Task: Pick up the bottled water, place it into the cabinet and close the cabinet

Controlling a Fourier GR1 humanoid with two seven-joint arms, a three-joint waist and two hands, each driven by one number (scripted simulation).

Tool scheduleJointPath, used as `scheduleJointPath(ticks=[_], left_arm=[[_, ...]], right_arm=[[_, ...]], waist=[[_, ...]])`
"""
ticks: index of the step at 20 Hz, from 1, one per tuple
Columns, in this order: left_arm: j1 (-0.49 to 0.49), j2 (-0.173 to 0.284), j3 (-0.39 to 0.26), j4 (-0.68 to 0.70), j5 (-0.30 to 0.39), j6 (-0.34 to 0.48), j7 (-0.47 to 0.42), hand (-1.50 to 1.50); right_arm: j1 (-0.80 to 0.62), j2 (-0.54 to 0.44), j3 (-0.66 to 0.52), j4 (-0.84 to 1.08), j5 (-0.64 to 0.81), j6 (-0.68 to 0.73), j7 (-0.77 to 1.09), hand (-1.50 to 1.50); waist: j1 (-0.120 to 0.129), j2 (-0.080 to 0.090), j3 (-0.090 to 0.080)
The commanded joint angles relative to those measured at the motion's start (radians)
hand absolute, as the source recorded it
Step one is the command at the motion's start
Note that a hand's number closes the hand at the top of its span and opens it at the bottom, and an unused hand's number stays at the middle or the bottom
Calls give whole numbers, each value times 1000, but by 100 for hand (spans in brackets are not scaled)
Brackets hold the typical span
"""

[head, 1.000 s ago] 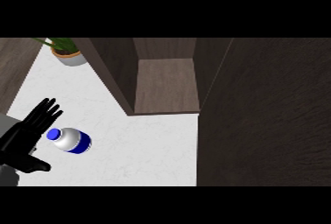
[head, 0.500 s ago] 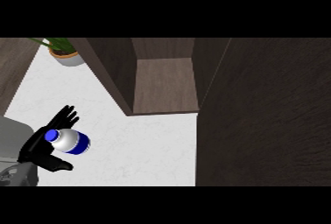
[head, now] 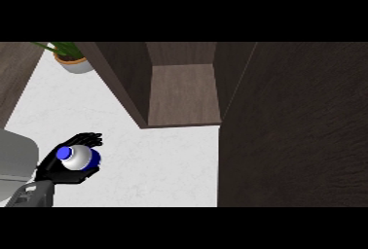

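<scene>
The water bottle (head: 79,158), seen from above with a blue cap and a white body, is over the white counter (head: 165,165) at the lower left. My left hand (head: 56,170) is shut on it, with fingers curled over its far side and the thumb on the near side. The open cabinet (head: 183,95) shows a brown shelf up and to the right of the bottle. My right hand does not show.
A large dark wood panel (head: 295,126) fills the right side beside the cabinet opening. A potted plant (head: 72,62) stands at the counter's far left. A grey shape (head: 16,158) lies at the left edge by my forearm.
The left hand's fingers, spread beside the bottle a second ago, have curled round it. Hand and bottle have shifted slightly right.
</scene>
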Motion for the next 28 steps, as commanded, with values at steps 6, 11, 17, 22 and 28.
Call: scheduleJointPath(ticks=[6, 11, 17, 22, 28], left_arm=[[-10, -18, -78, 68, -118, 69, -295, 150], [12, -87, -81, 71, -150, 304, -423, 150], [102, -288, -54, -23, -116, 574, -400, 150], [91, -312, -55, -68, -100, 531, -380, 150], [15, -342, -185, -127, 17, 555, -265, 150]], right_arm=[[62, -30, 15, -139, 2, -3, 9, -150], [124, -45, 36, -146, 20, 2, -23, -150], [130, -44, -2, -148, -10, -29, -24, -150], [130, -64, 4, -123, 2, -22, -24, -150], [105, -52, 36, -120, 4, -41, -13, -150]], waist=[[-8, 5, -5], [-1, -3, -2], [32, -13, 4], [36, -11, 4], [23, -10, 2]])
